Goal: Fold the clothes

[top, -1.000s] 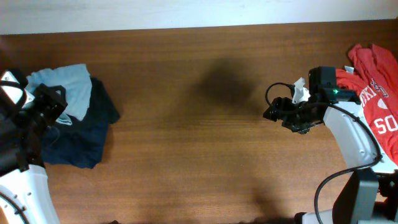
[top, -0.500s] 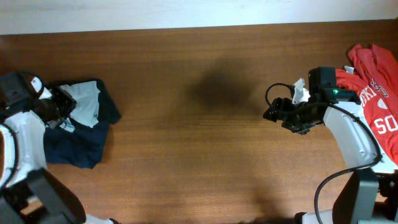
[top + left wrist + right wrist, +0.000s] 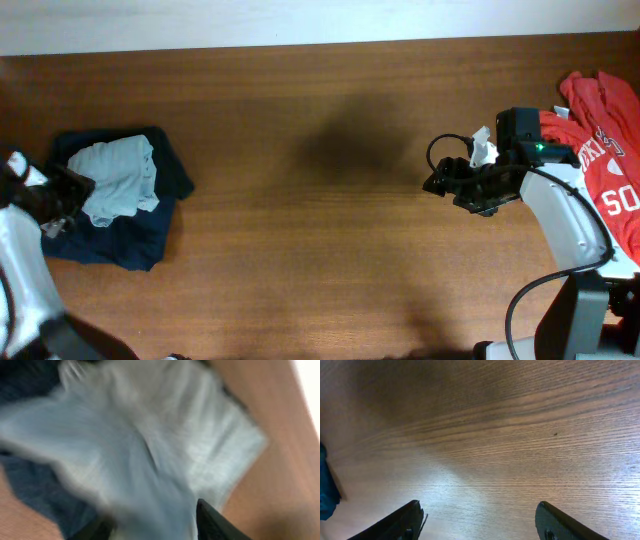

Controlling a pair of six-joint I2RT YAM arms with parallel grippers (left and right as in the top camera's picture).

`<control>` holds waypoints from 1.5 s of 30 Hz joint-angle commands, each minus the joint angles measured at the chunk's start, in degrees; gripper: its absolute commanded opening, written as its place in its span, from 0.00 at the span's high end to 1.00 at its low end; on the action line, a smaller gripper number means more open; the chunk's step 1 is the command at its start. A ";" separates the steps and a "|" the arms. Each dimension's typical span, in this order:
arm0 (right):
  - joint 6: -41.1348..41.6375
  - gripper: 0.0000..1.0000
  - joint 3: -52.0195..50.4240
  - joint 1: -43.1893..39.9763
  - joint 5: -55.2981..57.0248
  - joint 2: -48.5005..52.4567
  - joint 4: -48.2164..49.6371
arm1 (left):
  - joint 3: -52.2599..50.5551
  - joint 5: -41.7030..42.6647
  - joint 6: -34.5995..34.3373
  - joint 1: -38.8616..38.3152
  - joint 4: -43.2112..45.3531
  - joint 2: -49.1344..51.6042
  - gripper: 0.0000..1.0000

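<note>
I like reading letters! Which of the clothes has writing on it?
The red T-shirt at the right edge, with white lettering. The pale teal T-shirt and the dark navy garment show none.

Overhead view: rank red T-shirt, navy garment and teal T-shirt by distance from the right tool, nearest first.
1. red T-shirt: right end, just behind the right tool.
2. navy garment: far left; its edge juts out past the teal.
3. teal T-shirt: far left, lying on the navy.

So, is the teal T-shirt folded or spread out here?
Bunched up, not spread: the teal T-shirt lies as a small rumpled bundle on the dark navy garment; neat fold lines cannot be told.
</note>
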 commanded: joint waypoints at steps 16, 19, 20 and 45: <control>-0.31 0.23 0.24 -0.26 0.52 -1.51 -0.15 | 0.98 -1.40 6.36 -4.72 7.61 6.88 1.00; -0.26 0.23 0.24 -0.26 0.52 -1.51 -0.20 | 0.98 1.05 8.37 -8.63 14.69 14.58 0.99; -0.26 0.23 0.24 -0.26 0.52 -1.51 -0.20 | 0.98 1.11 8.57 -10.49 17.27 17.92 0.99; -4.63 0.23 7.89 -0.28 0.59 -5.95 -3.37 | 32.94 8.35 41.86 -15.72 -22.64 3.28 0.50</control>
